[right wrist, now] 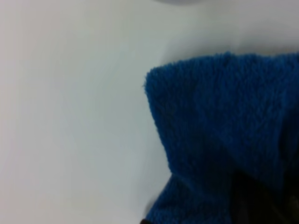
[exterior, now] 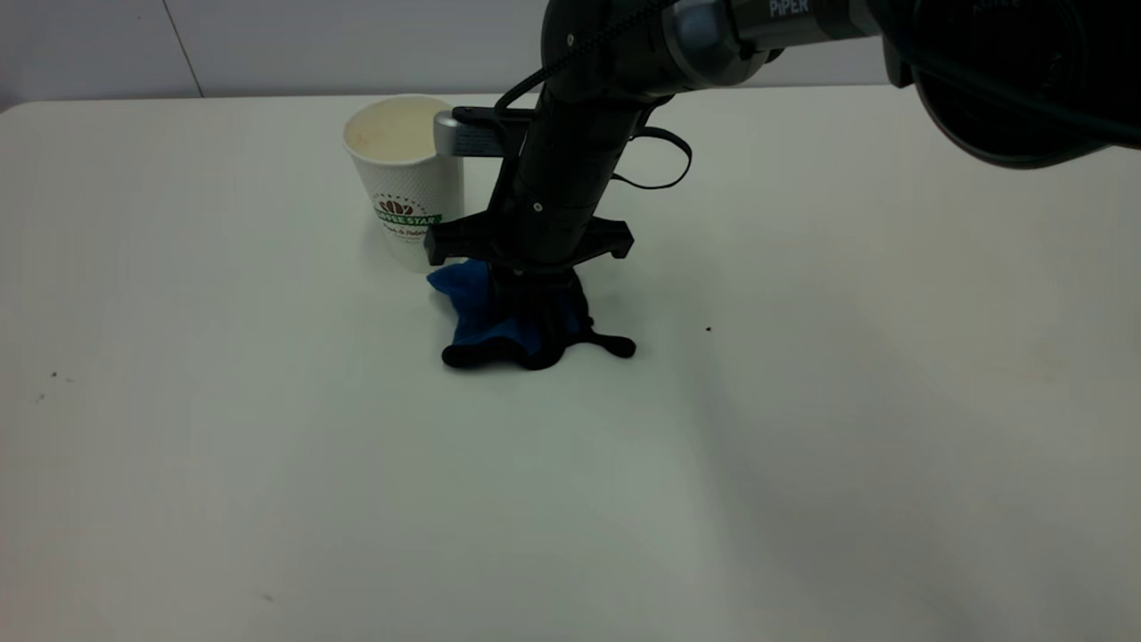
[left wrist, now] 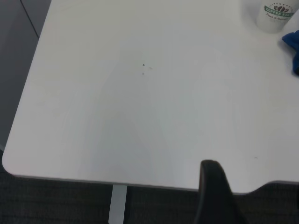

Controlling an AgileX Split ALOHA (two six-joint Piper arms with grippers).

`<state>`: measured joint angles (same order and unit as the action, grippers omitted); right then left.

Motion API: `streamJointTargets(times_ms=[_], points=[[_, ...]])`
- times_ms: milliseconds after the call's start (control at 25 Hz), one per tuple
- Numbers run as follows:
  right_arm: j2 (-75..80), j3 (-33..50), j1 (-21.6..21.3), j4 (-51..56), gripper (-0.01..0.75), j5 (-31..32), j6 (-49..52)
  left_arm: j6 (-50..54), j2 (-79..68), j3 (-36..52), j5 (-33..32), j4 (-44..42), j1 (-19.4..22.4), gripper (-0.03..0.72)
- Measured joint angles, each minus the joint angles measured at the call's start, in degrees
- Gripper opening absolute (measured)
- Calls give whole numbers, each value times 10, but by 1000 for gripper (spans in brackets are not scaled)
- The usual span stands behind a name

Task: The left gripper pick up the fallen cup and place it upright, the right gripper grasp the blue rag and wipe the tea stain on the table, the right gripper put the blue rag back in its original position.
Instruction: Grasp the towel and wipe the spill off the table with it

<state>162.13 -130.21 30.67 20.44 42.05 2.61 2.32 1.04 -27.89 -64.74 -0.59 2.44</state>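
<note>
The white paper cup (exterior: 406,187) with the green COFFEE STAR band stands upright on the table (exterior: 267,464), its cream inside showing. Just right of it, my right gripper (exterior: 535,343) points down at a tilt, shut on the blue rag (exterior: 468,303), and presses it onto the tabletop. The rag covers much of the right wrist view (right wrist: 224,130). No tea stain shows; the spot under the rag is hidden. My left gripper (left wrist: 214,196) is out of the exterior view and hangs over the table's near edge. Its wrist view shows the cup (left wrist: 275,16) and the rag (left wrist: 293,51) far off.
A tiny dark speck (exterior: 709,329) lies right of the rag and a few specks (left wrist: 143,65) lie on the left part of the table. The right arm (exterior: 624,53) reaches in from the upper right, above the cup's right side.
</note>
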Motion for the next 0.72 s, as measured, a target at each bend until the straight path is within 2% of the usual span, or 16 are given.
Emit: streamJointTargets(times_ms=[320, 720], points=[[9, 0, -6, 41, 74, -45, -19, 0, 0, 0, 0, 0, 0, 452], [10, 0, -59, 51, 74, -56, -21, 1, 0, 0, 0, 0, 0, 452]])
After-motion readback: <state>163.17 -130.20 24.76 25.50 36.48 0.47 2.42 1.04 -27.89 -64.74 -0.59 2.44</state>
